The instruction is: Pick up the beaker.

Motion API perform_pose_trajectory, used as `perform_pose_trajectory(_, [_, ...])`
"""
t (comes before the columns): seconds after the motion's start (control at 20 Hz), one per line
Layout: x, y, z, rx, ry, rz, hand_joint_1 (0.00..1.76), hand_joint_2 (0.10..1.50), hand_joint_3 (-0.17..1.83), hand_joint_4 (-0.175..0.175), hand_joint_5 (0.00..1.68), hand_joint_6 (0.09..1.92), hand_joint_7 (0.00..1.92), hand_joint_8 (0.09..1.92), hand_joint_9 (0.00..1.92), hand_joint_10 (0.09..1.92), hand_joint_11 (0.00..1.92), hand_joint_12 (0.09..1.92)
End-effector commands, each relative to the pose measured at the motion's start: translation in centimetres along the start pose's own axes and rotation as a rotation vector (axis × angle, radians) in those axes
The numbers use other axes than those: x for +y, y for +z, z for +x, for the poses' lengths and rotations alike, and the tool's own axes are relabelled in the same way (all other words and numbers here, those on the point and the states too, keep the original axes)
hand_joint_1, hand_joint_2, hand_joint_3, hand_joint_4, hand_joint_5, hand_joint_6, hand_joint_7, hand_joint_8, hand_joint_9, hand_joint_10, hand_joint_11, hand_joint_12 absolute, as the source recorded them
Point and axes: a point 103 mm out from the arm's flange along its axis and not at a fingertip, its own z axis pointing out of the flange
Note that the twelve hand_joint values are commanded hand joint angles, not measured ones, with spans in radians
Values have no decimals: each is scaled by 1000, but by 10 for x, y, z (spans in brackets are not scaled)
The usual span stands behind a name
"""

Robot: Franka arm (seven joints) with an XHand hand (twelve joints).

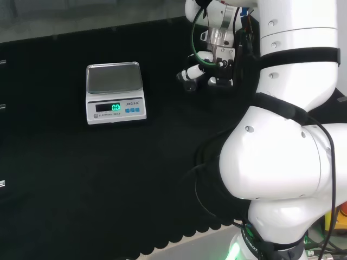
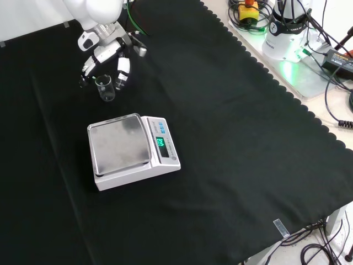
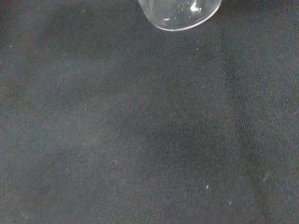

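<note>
In the front view, the hand (image 2: 107, 58) hangs over the surface (image 2: 237, 138) near its far left corner, fingers (image 2: 122, 70) spread wide and holding nothing. The beaker (image 2: 105, 88) stands upright between the fingertips, contact unclear. A scale (image 2: 129, 150) sits nearer, toward the centre.

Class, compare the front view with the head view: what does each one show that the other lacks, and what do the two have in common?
Front view alone: a plain sight of the clear beaker upright on the cloth, just below the hand, whose fingers reach down on either side of it; also cables and gear beyond the cloth's scalloped edge. Head view alone: the arm's big white links at its right. Both: the scale, lit display, bare pan, and the black cloth.
</note>
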Motion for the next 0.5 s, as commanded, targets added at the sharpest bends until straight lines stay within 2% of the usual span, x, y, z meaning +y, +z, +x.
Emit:
perform_pose_trajectory(0.05, [4, -1, 3, -41, -20, -100, 631, 754, 368, -30, 433, 87, 289, 786, 496, 796, 420, 1381])
perform_pose_trajectory(0.25, [5, -3, 10, -95, -24, -182, 731, 748, 441, -72, 627, 87, 503, 776, 720, 700, 552, 1315])
perform_pose_trajectory(0.4, [5, -4, 14, -126, -29, -250, 820, 742, 509, -144, 884, 187, 718, 754, 906, 626, 683, 1251])
perform_pose_trajectory(0.5, [5, -4, 16, -146, -35, -297, 866, 734, 554, -168, 1007, 278, 835, 739, 1014, 576, 760, 1215])
